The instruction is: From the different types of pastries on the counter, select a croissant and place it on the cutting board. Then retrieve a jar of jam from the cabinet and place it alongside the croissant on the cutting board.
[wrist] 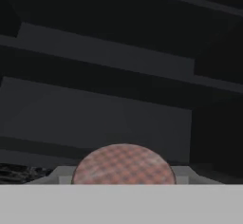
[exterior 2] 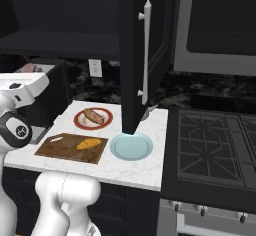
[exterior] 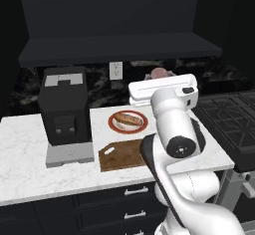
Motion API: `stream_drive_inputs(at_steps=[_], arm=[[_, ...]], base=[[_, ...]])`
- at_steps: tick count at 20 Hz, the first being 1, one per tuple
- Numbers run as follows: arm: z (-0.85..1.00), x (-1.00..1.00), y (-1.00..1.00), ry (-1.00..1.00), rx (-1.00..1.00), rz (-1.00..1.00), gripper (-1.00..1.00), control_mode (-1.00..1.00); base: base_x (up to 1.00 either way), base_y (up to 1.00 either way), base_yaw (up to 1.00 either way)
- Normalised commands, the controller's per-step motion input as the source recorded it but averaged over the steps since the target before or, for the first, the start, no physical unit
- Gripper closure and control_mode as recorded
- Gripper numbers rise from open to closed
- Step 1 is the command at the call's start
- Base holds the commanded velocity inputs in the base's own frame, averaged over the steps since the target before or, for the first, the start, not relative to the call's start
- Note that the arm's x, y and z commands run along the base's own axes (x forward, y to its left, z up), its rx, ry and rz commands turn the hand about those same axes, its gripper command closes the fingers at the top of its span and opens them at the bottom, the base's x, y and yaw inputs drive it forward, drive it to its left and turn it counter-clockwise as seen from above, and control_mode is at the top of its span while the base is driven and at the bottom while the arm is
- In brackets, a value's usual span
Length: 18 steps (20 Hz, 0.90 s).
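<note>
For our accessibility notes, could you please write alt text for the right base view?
A croissant lies on the cutting board on the counter, beside a red-rimmed plate with a long bun, a light blue plate and an open cabinet door.

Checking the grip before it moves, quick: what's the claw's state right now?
The claw: closed on the jar of jam.

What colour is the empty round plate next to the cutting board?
Pale blue plate, clearest in the right base view, right of the brown cutting board.
</note>
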Motion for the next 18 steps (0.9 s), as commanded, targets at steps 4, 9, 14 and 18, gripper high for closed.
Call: stream_drive_inputs(at_steps=[4,9,14,18], arm=[[-0.81,0.00,0.00,-0.03,-0.01,0.06,1.00,-1.00],[-1.00,0.12,-0.08,-0.16,0.00,0.14,1.00,-1.00],[-1.00,0.18,-0.36,-0.36,0.00,0.13,1.00,-1.00],[-1.00,0.29,-0.46,-0.38,0.00,0.07,1.00,-1.00]], base=[[0.00,0.00,0.00],[0.00,0.00,0.00],[0.00,0.00,0.00],[0.00,0.00,0.00]])
